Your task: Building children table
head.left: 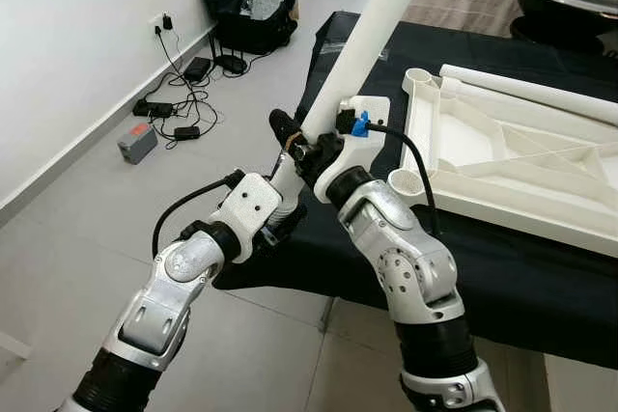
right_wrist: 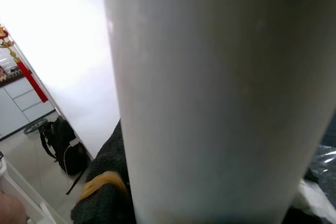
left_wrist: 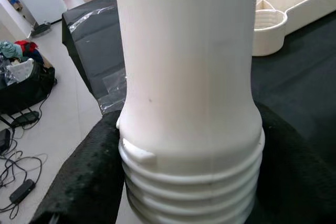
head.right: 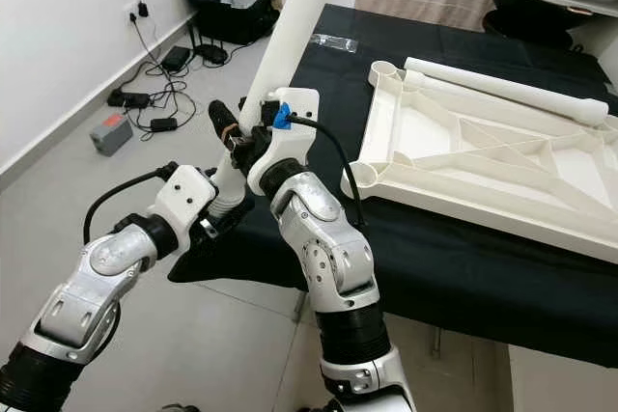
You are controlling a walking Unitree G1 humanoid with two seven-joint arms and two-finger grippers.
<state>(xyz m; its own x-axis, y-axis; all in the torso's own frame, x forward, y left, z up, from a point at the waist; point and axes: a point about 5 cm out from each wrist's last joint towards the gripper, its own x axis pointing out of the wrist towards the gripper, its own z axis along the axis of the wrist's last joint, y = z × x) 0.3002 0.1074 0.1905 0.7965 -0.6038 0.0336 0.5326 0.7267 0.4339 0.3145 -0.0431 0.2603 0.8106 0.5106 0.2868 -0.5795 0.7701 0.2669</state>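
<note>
Cables (head.left: 179, 103) and a black bag (head.left: 241, 7) lie on the floor well left of your left gripper (head.left: 282, 202). Its fingers clamp the white table leg (head.left: 372, 31) near the threaded end. Just above, your right gripper (head.left: 307, 147) also grips that tilted leg. Right of both grippers, the upturned tabletop (head.left: 502, 156) rests on the black cloth (head.left: 502, 267).

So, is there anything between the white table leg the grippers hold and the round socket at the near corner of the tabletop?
Yes, the right gripper and its wrist, with the black cable, stand in the way. The table leg, held by both grippers, is tilted over the black cloth; the corner socket is open, beside the right arm.
</note>
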